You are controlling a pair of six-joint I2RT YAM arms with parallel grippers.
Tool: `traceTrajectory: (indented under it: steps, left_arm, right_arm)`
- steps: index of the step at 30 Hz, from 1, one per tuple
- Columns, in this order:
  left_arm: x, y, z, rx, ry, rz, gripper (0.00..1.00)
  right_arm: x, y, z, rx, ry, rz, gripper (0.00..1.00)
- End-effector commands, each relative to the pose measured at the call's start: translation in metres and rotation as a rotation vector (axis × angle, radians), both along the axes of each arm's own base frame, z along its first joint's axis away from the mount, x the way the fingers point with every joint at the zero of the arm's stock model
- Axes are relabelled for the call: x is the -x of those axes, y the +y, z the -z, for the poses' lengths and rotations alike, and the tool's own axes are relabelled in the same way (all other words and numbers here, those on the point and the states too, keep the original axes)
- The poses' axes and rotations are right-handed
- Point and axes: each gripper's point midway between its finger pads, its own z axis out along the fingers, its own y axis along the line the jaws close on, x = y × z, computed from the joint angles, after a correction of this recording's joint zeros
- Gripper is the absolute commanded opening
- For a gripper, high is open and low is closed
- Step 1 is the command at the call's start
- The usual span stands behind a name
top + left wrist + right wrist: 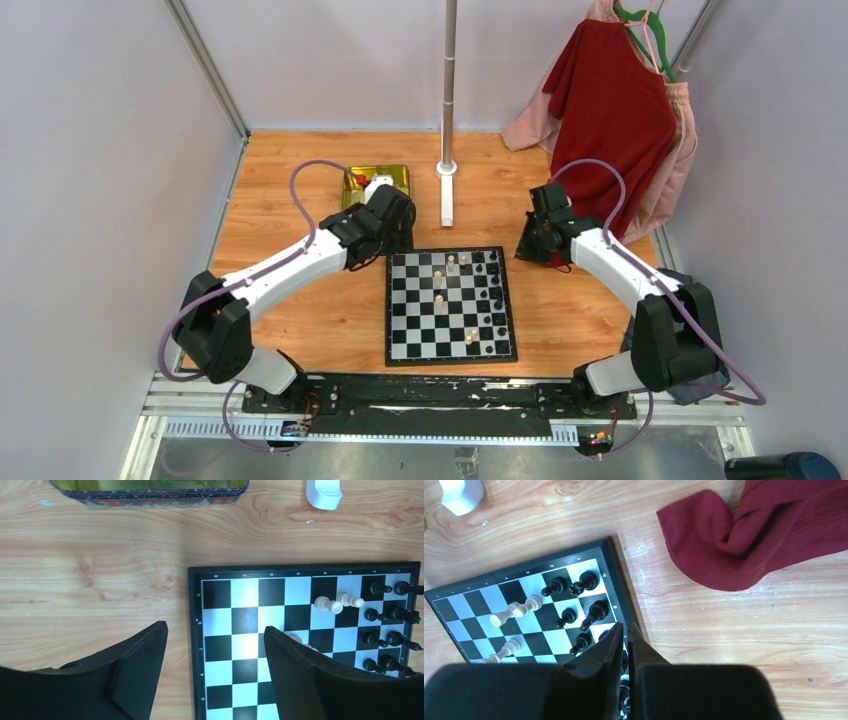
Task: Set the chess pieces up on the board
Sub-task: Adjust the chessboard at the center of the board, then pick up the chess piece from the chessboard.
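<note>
The board lies flat in the middle of the table. Black chess pieces stand in its two right-hand columns. A few cream pieces stand scattered on its far half and two near the front. My left gripper hovers at the board's far left corner; in the left wrist view it is open and empty over the board's edge, with two cream pieces lying beyond. My right gripper is shut and empty at the board's far right edge, beside the black pieces.
A gold tin stands behind the left gripper. A pole with a white base rises behind the board. Red and pink clothes hang at the back right, and the red cloth lies on the table near the right gripper.
</note>
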Motion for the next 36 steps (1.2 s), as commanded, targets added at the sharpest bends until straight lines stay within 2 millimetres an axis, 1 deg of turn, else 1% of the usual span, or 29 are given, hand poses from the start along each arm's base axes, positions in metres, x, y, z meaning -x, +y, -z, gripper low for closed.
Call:
traceTrajectory:
  steps: [1, 4, 7, 9, 12, 17, 19, 20, 27, 31, 32, 34, 36]
  left_arm:
    - [0.012, 0.022, -0.009, -0.021, -0.033, -0.044, 0.77]
    - [0.025, 0.034, -0.012, -0.001, -0.05, -0.068, 0.77]
    - [0.039, 0.046, -0.009, 0.023, -0.06, -0.09, 0.76]
    - [0.049, 0.053, -0.005, 0.038, -0.062, -0.097, 0.77]
    - [0.061, 0.061, -0.006, 0.063, -0.08, -0.096, 0.84]
    - [0.071, 0.066, 0.0, 0.094, -0.085, -0.09, 0.94]
    - [0.074, 0.066, 0.003, 0.097, -0.078, -0.089, 0.98]
    - [0.074, 0.066, 0.004, 0.099, -0.075, -0.089, 0.99]
    - [0.074, 0.061, 0.009, 0.11, -0.064, -0.072, 1.0]
    - [0.074, 0.056, 0.012, 0.116, -0.056, -0.055, 1.0]
    - [0.073, 0.055, 0.012, 0.118, -0.058, -0.05, 1.0]
    - [0.071, 0.051, 0.011, 0.116, -0.064, -0.026, 0.99]
    - [0.067, 0.045, 0.007, 0.111, -0.078, 0.007, 0.96]
  right_arm:
    - [0.01, -0.02, -0.01, 0.082, 0.013, -0.005, 0.14]
    - [0.012, -0.018, -0.016, 0.071, -0.003, -0.028, 0.18]
    - [0.012, -0.005, -0.024, 0.041, -0.022, -0.118, 0.25]
    - [0.008, 0.005, -0.032, 0.045, -0.046, -0.203, 0.29]
    - [0.001, 0.026, -0.043, 0.082, -0.07, -0.337, 0.31]
    - [-0.013, 0.059, -0.05, 0.14, -0.063, -0.487, 0.34]
    - [-0.015, 0.073, -0.051, 0.17, -0.068, -0.545, 0.36]
    - [-0.017, 0.076, -0.051, 0.18, -0.065, -0.559, 0.36]
    - [-0.015, 0.107, -0.042, 0.218, -0.055, -0.69, 0.4]
    - [-0.011, 0.117, -0.034, 0.245, -0.045, -0.74, 0.4]
    - [-0.011, 0.117, -0.033, 0.253, -0.041, -0.74, 0.4]
    - [-0.013, 0.115, -0.034, 0.268, -0.05, -0.73, 0.4]
    - [-0.015, 0.115, -0.038, 0.272, -0.062, -0.735, 0.4]
